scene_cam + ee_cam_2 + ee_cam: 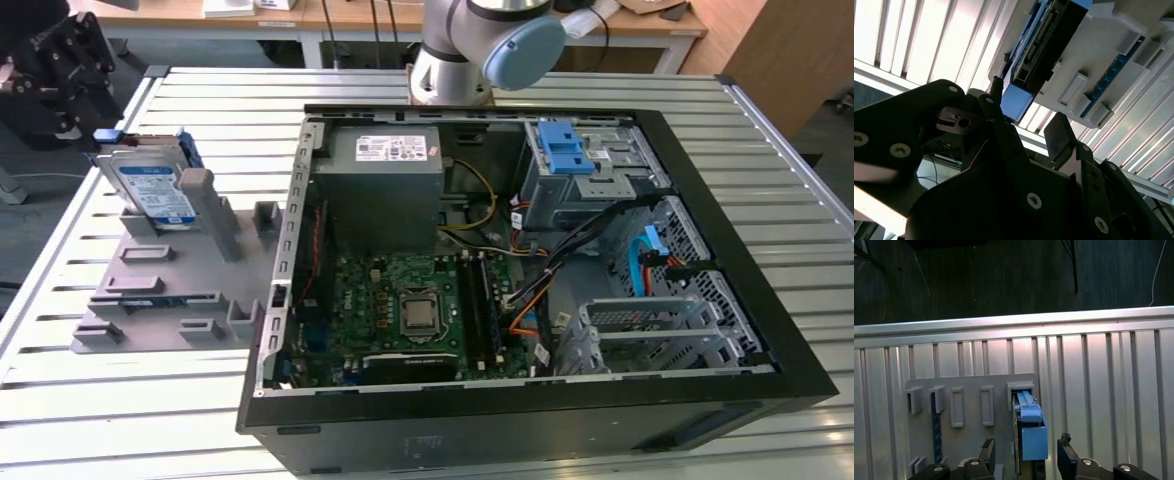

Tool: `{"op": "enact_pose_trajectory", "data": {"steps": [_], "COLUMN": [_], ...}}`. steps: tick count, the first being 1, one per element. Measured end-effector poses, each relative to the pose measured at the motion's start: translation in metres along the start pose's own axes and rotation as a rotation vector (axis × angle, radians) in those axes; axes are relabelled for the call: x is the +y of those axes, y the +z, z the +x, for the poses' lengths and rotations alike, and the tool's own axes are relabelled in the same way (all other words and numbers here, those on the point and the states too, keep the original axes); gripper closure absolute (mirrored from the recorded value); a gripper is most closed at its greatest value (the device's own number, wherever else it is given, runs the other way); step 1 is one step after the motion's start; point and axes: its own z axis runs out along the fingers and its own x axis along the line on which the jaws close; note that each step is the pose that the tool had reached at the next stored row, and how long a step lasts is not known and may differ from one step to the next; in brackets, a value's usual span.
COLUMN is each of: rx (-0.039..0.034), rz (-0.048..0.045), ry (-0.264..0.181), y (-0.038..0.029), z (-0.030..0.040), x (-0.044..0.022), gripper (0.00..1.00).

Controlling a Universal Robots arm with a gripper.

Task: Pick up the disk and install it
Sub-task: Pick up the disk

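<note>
The disk (147, 190) stood on edge in a grey holder (160, 270) on the slatted table (200, 100), beside the open computer case (534, 410). The gripper (1026, 447) hung open, its fingers (988, 452) flanking the disk's blue end. Its body was cut off, and contact was unclear.

**Table** (120, 410): silver metal; the top is made of long parallel slats with grooves between them, and a raised rail runs along the edge. Two items lie directly on it.

1. **Computer case** (507, 430): black tower laid on its side, with the open side facing up. Slats show behind the case and on both sides of it.
2. **Fixture plate** (187, 270): grey and flat, with upright pockets and slots. It lies just beside the case, on the exterior view's left of it. The plate also appears flat on the slats in both wrist views.
</note>
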Motion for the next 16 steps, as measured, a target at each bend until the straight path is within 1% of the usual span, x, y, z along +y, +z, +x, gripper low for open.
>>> {"op": "enact_pose_trajectory", "data": {"steps": [3, 5, 11, 13, 16], "rx": [-0.0006, -0.0006, -0.0006, -0.0005, 0.0001], "rz": [0.004, 0.0047, 0.0047, 0.0027, -0.0054], "ry": [-0.001, -0.003, -0.005, -0.005, -0.004], "y": [0.0022, 0.0045, 0.0142, 0.0178, 0.0211], "z": [0.0, 0.0001, 0.0003, 0.0004, 0.0003], "x": [0.0005, 0.001, 0.0027, 0.0031, 0.0032], "gripper": [0.4, 0.4, 0.4, 0.4, 0.4]}}
